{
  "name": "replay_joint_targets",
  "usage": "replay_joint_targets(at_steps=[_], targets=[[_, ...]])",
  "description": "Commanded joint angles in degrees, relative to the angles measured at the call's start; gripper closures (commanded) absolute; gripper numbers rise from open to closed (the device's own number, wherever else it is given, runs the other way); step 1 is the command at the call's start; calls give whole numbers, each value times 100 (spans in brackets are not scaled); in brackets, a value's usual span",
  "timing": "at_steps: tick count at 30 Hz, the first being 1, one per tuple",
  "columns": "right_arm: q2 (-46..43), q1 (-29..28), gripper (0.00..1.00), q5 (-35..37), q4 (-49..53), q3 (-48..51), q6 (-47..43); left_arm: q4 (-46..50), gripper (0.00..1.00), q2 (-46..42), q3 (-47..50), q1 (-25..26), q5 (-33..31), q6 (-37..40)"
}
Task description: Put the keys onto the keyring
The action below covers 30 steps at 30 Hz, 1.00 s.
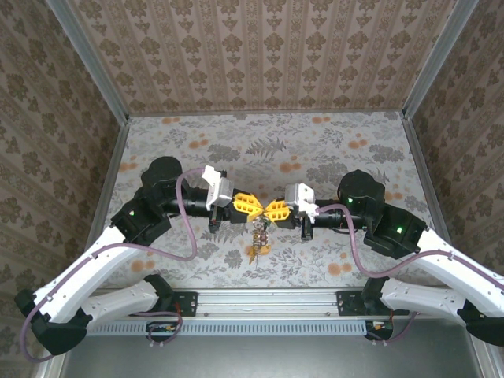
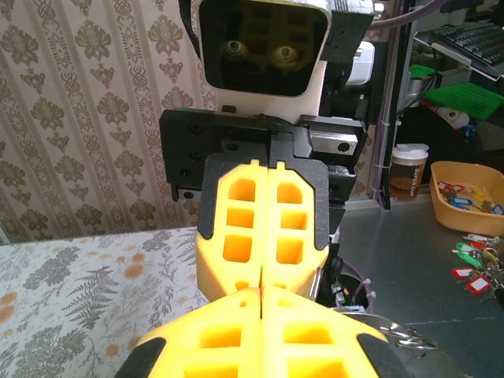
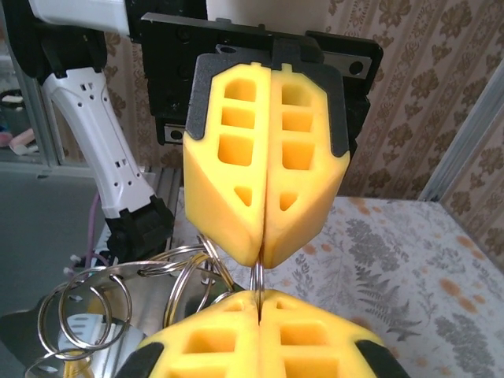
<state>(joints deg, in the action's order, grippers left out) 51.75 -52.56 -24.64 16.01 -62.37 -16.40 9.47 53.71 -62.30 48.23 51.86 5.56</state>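
While left hand (image 1: 246, 206) and right hand (image 1: 277, 211) are clamping the keyring (image 3: 189, 268), keys (image 1: 257, 242) are dangling beneath; threading is looking unfinished.

Table (image 1: 315, 150) in grey fern-and-orange-flower cloth. Beige damask wallpaper panels (image 1: 260, 55) on three sides, aluminium rail (image 1: 268, 299) along near edge. Past the table edge, on a grey bench (image 2: 409, 260): lidded paper cup (image 2: 408, 169) near a yellow plastic bowl (image 2: 465, 222).
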Motion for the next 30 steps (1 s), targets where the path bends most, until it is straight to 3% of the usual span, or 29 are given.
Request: replay_joint_targets(at_steps=[1,4,6,12,17,30], targets=[[39,-40,100,152,22,-63,-45,50,100,-46,-164,-33,-112,126],[94,-36,100,469,308,-199,-175,1089,100,34,-555,5,-618,680],[124,-41,100,645,514,-284,-286,1795,94,107,-835,67,-997,1046],[160,-43,100,544,758,-421,-407,2937,86,498,-1404,310,-1731,1696],[204,-44,100,489,785,-492,-400,3082,85,690,-1451,523,-2025,1901],[383,-49,100,556,921,-683,-380,3229,84,663,-1470,762,-2058,1910]])
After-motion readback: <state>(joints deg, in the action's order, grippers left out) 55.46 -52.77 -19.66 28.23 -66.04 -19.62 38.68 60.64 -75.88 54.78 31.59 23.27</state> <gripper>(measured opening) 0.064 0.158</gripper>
